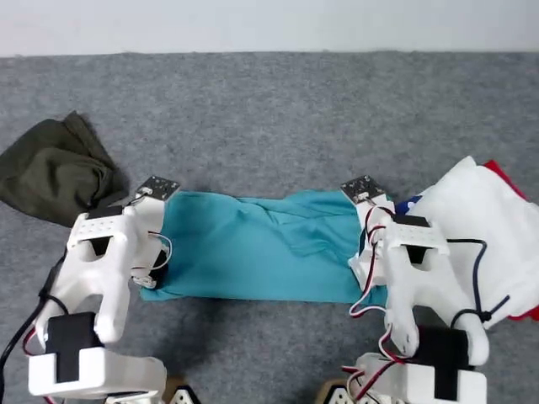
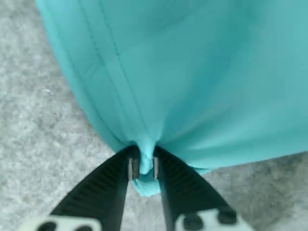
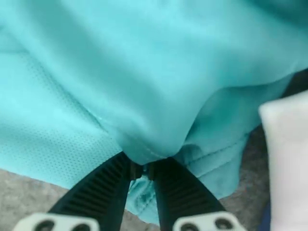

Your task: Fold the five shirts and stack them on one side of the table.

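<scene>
Left pincer (image 2: 143, 168) is clamped on the teal shirt (image 1: 261, 244). Its black fingers (image 2: 115, 187) are pinched together with a small tuck of hem squeezed between the tips, and a seam line runs away from the grip. Right pincer (image 3: 142, 171) same deal, closed on a fold at the teal shirt's opposite end, with a mesh-textured layer of the same cloth lying under the fold. From the high view I see the teal shirt spread as a wide band across the middle of the grey tabletop (image 1: 269, 109), wrinkled in the centre, near edge fairly straight. The left arm (image 1: 105, 252) is over one short end and the right arm (image 1: 413, 252) over the other. Olive shirt (image 1: 55, 168) sits crumpled in a heap on the left arm's side, apart from the teal one. On the right arm's side there's a pile: white shirt (image 1: 480, 227) bunched on top, red shirt (image 1: 505, 178) poking out from under it at the far edge and again at the near edge, and a bit of blue cloth (image 1: 408, 204) between the white shirt and the teal shirt's end. White shirt lies just beside the right pincer; touching the teal cloth or not, I can't tell.
</scene>
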Motion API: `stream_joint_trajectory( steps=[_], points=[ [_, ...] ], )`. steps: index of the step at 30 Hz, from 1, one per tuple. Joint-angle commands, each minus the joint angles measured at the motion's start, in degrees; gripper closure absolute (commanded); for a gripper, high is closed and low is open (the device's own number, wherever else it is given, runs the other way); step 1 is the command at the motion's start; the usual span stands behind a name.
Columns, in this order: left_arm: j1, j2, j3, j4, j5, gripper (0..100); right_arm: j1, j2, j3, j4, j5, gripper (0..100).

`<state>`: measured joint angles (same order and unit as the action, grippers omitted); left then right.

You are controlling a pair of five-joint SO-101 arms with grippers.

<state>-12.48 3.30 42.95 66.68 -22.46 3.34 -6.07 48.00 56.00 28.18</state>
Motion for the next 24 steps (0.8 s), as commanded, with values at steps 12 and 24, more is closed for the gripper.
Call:
stream_joint_trajectory(
  steps=[12,24],
  points=[
    [-1.1,0.4,-0.1,13.2,-11.7,99,-0.7,-19.0,-0.5,27.9,10.9,98.9],
    [-1.1,0.4,-7.8,24.4,-12.9,99,-1.0,-21.0,5.0,27.2,12.8,98.7]
  ],
)
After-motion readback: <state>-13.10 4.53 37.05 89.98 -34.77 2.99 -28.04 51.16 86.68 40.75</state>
